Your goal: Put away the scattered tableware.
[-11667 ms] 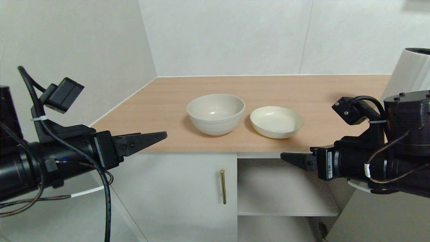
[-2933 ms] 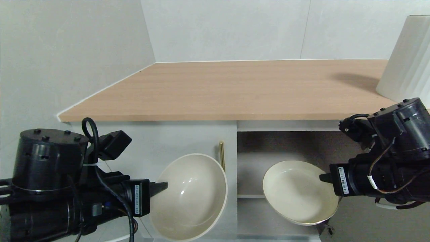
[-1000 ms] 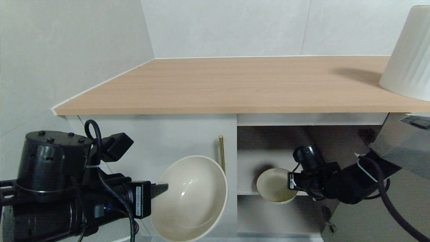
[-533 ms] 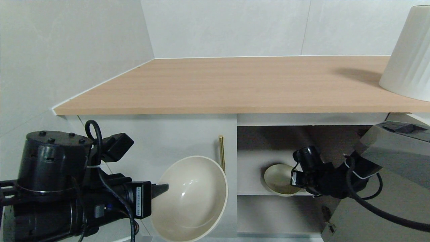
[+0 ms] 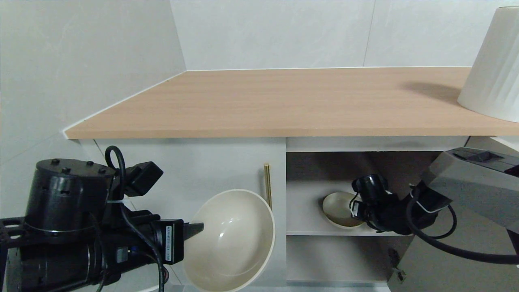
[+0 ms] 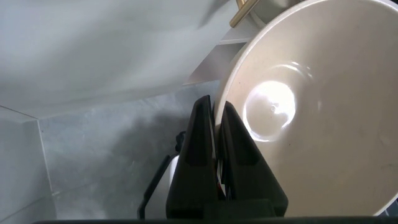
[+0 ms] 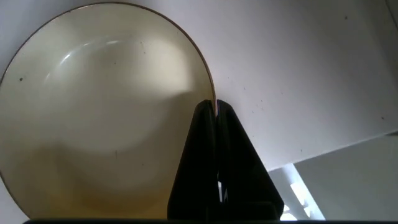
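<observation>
Now left tool (image 5: 197, 227) pinches big bowl (image 5: 235, 239) rim; right tool (image 7: 216, 112) pinches shallow bowl (image 5: 338, 209) inside cupboard (image 5: 304, 202); wrist label (image 5: 168, 242) illegible.

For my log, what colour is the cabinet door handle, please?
Brass gold handle; head view shows it best.

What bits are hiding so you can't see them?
- Head view: the right arm covers the small dish on one side, so I can't tell if it rests on the shelf.
- Head view: the bottom edge cuts off the big bowl.
- Head view: the right edge cuts off the white cylinder.
- Left wrist view: the left claw hides some rim.
</observation>
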Controlling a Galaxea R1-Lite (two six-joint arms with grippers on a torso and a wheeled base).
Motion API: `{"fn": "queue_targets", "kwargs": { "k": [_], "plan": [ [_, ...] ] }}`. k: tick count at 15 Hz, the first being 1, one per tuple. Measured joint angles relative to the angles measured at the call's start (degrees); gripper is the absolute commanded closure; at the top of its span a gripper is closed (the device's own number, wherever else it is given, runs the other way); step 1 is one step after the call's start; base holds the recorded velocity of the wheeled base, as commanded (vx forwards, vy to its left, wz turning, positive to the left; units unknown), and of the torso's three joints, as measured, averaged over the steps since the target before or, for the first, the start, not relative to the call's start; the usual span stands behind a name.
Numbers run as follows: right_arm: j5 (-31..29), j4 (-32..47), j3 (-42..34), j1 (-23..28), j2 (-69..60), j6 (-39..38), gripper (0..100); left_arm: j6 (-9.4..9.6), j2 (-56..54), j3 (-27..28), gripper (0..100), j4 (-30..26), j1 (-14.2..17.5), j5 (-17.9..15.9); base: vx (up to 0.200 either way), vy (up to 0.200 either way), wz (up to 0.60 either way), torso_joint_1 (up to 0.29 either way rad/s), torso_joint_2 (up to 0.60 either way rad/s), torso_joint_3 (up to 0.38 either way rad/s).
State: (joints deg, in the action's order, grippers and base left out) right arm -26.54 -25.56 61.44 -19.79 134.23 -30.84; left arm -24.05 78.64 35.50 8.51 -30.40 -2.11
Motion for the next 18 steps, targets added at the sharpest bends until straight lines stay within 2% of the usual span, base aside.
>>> {"fn": "queue_targets", "kwargs": {
  "k": [9, 10, 18],
  "plan": [
    [-1.4, -2.4, 1.0, 0.0, 1.4, 0.1, 100, 0.0, 0.2, 0.0, 100, 0.0, 0.0, 0.0, 0.0, 0.0, 0.0, 0.0, 0.0, 0.0],
    [-1.5, -2.4, 1.0, 0.0, 1.4, 0.1, 0, 0.0, 0.3, 0.0, 100, 0.0, 0.0, 0.0, 0.0, 0.0, 0.0, 0.0, 0.0, 0.0],
    [-1.0, -2.4, -0.2, 0.0, 0.6, 0.1, 0, 0.0, 0.4, 0.0, 100, 0.0, 0.0, -0.1, 0.0, 0.0, 0.0, 0.0, 0.0, 0.0]
  ]
}}
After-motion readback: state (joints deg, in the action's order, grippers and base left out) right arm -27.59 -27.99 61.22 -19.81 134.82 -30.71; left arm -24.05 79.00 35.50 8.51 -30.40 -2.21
